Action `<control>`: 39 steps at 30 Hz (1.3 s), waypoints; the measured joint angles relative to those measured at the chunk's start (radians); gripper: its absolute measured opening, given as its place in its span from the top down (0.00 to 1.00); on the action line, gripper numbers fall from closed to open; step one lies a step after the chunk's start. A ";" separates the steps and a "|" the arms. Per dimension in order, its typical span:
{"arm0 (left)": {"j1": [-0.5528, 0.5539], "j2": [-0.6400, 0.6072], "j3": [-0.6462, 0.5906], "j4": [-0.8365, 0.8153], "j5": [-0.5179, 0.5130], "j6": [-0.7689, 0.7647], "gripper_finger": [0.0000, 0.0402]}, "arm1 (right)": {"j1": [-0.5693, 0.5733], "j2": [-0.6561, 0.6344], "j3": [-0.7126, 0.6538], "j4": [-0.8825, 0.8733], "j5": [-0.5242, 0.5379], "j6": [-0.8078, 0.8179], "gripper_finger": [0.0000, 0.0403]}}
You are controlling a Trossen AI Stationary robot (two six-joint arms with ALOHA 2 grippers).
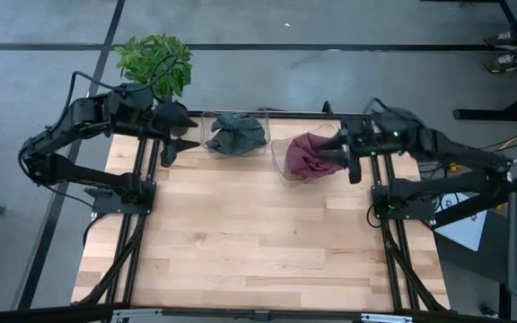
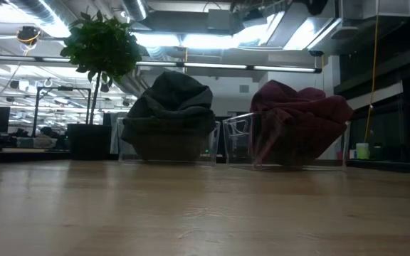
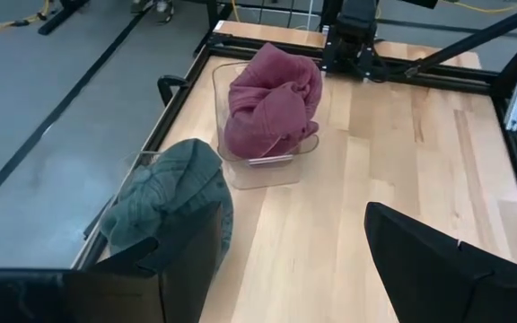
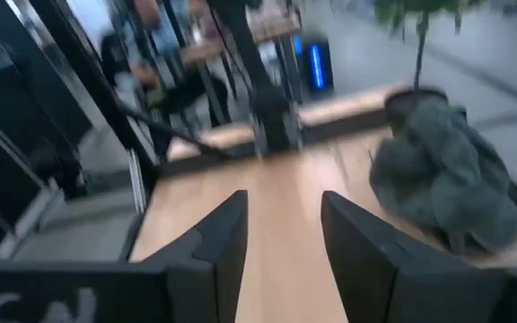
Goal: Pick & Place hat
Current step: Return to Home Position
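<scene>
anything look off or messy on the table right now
Nothing spilled or damaged. The right bin looks slightly turned and sits farther in from the table edge than the left bin, so they aren't lined up. The red caps and dark caps heap above the rims but stay inside.

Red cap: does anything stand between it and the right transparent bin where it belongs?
Nothing visible does. The red cap already lies inside the right transparent bin, bulging above its rim. The right tool is open and empty at the bin's right side.
</scene>
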 joint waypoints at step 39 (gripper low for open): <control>0.000 0.001 0.000 0.000 -0.030 -0.057 0.34 | -0.019 -0.826 -1.078 0.955 0.074 0.017 0.65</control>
